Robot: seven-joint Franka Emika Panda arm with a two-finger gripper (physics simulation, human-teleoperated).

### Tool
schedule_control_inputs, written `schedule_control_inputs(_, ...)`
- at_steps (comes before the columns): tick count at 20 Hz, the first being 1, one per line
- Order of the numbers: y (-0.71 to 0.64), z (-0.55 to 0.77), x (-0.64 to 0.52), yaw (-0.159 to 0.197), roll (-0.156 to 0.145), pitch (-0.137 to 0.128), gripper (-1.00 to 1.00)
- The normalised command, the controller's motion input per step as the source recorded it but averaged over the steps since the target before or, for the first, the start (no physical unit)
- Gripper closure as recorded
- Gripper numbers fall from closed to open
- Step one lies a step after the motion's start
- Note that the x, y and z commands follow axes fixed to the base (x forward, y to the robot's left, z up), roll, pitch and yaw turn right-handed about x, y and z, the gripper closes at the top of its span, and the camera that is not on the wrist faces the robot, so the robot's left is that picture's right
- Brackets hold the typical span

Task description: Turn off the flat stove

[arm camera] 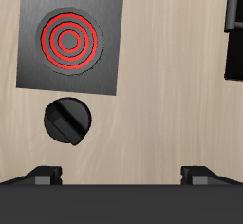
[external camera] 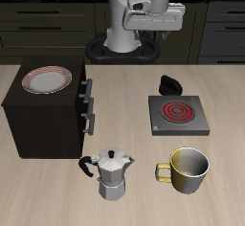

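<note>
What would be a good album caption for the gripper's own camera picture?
Open gripper above a wooden table, looking down on the grey square flat stove, coil glowing red, and its round black knob.

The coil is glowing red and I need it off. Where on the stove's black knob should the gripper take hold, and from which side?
Grip the raised bar across the black knob, one finger on each long flat side. Come straight down from above: the knob lies flat on the table behind the flat stove, the gripper hangs open high up, behind it and to its left, and nothing crowds it. The round rim probably offers less purchase for twisting.

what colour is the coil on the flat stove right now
Glowing red rings on the flat stove, clearest in the wrist view.
</note>
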Motion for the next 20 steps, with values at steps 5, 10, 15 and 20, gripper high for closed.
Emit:
schedule_control_inputs(5,0.45,-0.07,-0.17,0.044,0.021,-0.017,-1.0)
schedule_control_inputs(10,0.27,-0.05,-0.03,0.033,0.006,-0.003,-1.0)
schedule_control_inputs(15,0.43,-0.07,-0.11,0.082,-0.036,-0.028,-1.0)
schedule_control_inputs(20,0.35,-0.16,-0.01,0.1,0.018,-0.009,-1.0)
